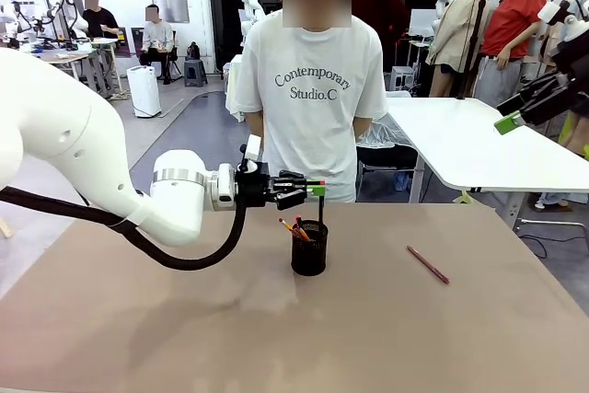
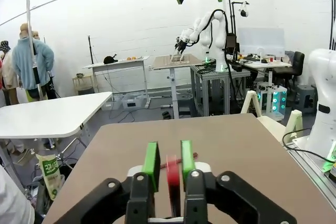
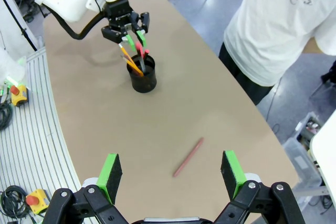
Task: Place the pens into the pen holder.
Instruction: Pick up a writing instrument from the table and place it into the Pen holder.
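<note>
Mid-frame in the front view, the left gripper (image 1: 317, 190) stands the black pen (image 1: 320, 211) upright, tip inside the pen holder (image 1: 309, 253) beside the yellow pencil (image 1: 287, 225). Opening without sideways drift should drop it cleanly. Upper right, the right gripper (image 1: 513, 109) hangs spread, empty. The pinkish-red pen (image 1: 428, 265) lies lower right. Whether the left pads pinch the pen or stand just clear is unclear.

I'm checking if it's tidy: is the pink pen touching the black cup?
Apart. The front view shows the pinkish-red pen lying on the table, with bare tabletop between it and the pen holder.
</note>
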